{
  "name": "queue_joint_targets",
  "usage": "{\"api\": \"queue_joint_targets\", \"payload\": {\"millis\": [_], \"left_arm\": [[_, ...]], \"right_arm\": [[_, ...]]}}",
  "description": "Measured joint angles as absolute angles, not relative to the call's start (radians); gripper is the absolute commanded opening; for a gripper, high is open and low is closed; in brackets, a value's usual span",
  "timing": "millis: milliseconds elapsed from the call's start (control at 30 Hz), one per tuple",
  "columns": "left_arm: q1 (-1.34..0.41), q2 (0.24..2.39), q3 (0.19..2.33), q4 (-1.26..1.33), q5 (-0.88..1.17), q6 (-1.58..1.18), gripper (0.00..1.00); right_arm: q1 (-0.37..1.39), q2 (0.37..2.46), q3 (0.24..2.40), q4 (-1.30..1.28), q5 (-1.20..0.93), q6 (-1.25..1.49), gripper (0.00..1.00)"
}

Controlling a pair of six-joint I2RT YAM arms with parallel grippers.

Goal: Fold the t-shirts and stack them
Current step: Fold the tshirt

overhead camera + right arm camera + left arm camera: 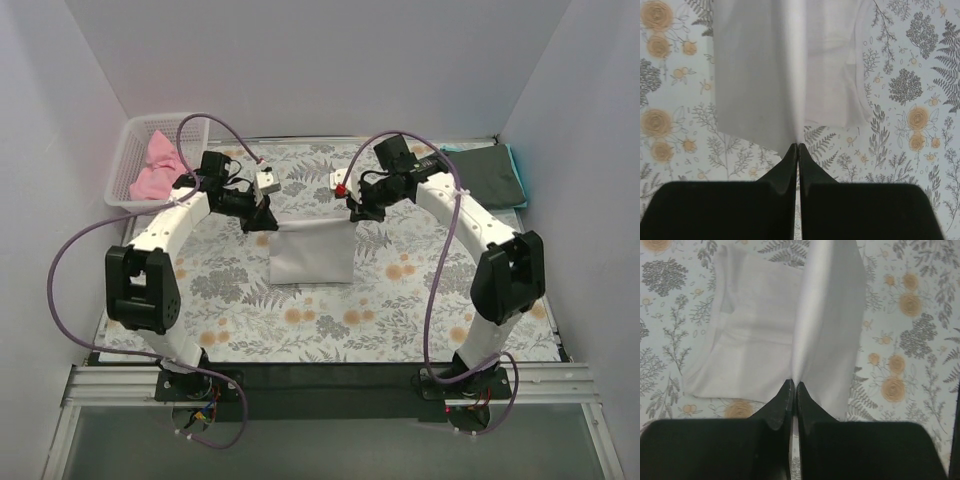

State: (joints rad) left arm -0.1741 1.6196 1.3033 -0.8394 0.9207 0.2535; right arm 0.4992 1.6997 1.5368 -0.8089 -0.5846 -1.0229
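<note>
**Twin Claws Raise White Shirt's Near Edge for Next Fold**

Right of the basket (121, 166), the white t-shirt (312, 258) lies part-folded, its long axis running side to side. The left gripper (793, 385) and right gripper (798, 146) are each clamped on a near corner. The edge is best carried level, taut and together toward the far edge. Collar direction cannot be told.

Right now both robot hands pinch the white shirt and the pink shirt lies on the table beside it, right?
Not quite. The left gripper and right gripper do pinch the white shirt, but the pink shirt lies in the basket, not on the table. The top view shows it.
</note>
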Motion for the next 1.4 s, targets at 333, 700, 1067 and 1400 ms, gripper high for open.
{"api": "queue_joint_targets", "payload": {"millis": [333,700,1067,1400], "left_arm": [[-0.150,2.017,1.495,-0.663,0.839,0.141,0.00],[-0.147,2.201,1.623,-0.526,0.748,0.017,0.18],[-0.112,2.077,1.464,-0.443,0.743,-0.114,0.02],[-0.107,2.061,1.420,-0.348,0.688,-0.224,0.02]], "right_arm": [[0.433,2.153,1.873,-0.793,-0.581,-1.073,0.01],[0.408,2.329,1.962,-0.706,-0.538,-1.006,0.01],[0.408,2.260,1.959,-0.586,-0.518,-0.826,0.01],[0.422,2.237,1.901,-0.442,-0.505,-0.744,0.05]]}}
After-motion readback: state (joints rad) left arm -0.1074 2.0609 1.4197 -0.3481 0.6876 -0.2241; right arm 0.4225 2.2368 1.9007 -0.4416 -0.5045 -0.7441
